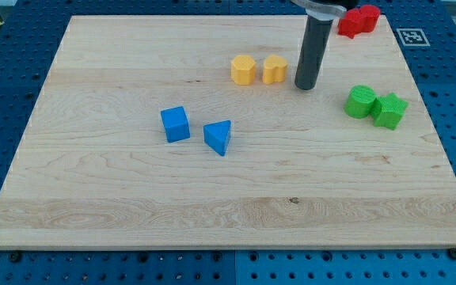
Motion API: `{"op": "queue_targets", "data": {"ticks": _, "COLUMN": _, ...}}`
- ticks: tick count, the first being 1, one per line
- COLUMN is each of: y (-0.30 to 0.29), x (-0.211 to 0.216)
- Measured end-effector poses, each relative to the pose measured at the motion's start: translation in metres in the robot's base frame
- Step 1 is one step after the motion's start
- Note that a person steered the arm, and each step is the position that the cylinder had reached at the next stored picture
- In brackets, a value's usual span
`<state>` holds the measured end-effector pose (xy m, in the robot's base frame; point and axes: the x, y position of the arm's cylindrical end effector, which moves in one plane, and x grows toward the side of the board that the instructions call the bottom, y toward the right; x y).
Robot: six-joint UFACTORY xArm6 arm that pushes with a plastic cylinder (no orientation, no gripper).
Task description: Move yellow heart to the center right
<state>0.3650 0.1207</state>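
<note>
The yellow heart [274, 70] lies on the wooden board [133, 190] in the upper middle, right beside a yellow hexagonal block [244, 70] on its left. My tip [305, 85] stands just to the right of the yellow heart, with a small gap between them. The dark rod rises from the tip to the view's top edge.
A green round block [361, 102] and a green star-like block [389, 110] sit together at the centre right. A red block [358, 20] lies at the top right corner. A blue cube [175, 124] and a blue triangle [218, 137] sit left of centre.
</note>
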Motion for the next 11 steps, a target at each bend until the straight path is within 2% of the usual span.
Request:
{"op": "queue_targets", "data": {"ticks": 2, "y": -0.018, "x": -0.067}}
{"op": "queue_targets", "data": {"ticks": 3, "y": -0.061, "x": -0.068}}
{"op": "queue_targets", "data": {"ticks": 4, "y": -0.076, "x": -0.06}}
{"op": "queue_targets", "data": {"ticks": 7, "y": -0.05, "x": -0.005}}
{"op": "queue_targets", "data": {"ticks": 9, "y": -0.044, "x": -0.031}}
{"op": "queue_targets", "data": {"ticks": 11, "y": -0.028, "x": 0.014}}
